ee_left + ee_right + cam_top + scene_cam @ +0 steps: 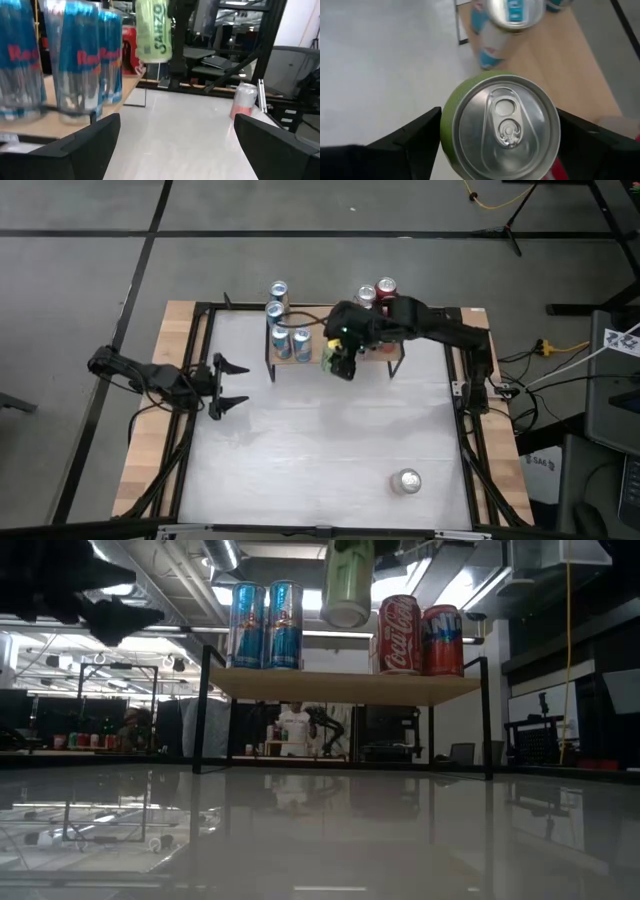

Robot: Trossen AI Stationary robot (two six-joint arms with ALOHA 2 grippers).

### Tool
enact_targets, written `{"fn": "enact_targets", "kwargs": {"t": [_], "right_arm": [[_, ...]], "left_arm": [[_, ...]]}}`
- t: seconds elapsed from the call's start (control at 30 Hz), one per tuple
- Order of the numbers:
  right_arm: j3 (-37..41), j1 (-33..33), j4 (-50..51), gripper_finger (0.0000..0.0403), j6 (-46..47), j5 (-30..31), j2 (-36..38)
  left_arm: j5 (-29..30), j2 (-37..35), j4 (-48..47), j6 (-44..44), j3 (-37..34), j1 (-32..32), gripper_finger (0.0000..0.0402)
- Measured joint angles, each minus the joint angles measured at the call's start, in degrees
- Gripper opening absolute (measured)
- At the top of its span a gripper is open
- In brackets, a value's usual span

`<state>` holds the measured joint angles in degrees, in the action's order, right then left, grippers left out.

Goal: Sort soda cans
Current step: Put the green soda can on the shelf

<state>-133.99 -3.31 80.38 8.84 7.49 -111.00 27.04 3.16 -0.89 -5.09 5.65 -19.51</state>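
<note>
Right gripper [341,361] was recorded clamped on a pale green can [499,123], fingers on either side of its body, top facing the wrist camera. In the low view this can [347,582] hung clear above the wooden shelf [345,686], between the blue cans and the red ones, and was not yet set down. Left gripper [230,385] was noted spread wide and empty, well above the table near its left edge, waiting.

Progress, as judged: partly done. Blue-and-silver cans [289,340] were grouped on the shelf's left part, four counted from above; at least three cans, mostly red, were grouped on its right part. One more can [406,481] was seen on the white table [300,450], well apart from the shelf, near the front right; it was left unsorted. The held green can also remained to be placed.

Not resolved: the right end of the shelf was covered by the right arm from above, so further cans there could not be ruled out. Colour and posture of the stray can were unclear; from the left wrist it [243,100] appeared pinkish and blurred. Lettering on the blue cans was cut off.
</note>
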Motion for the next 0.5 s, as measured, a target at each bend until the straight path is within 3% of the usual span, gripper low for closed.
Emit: {"fn": "enact_targets", "kwargs": {"t": [0.3,0.5], "right_arm": [[0.0,-6.91,-1.05,0.0323,-6.31,0.66,-0.04],[0.02,-10.86,-1.04,0.0323,-10.77,0.52,-0.5]], "left_arm": [[-2.14,0.01,4.89,-1.85,-5.29,2.0,0.0386],[-3.01,0.15,4.87,-0.94,-5.25,3.87,0.0386]]}}
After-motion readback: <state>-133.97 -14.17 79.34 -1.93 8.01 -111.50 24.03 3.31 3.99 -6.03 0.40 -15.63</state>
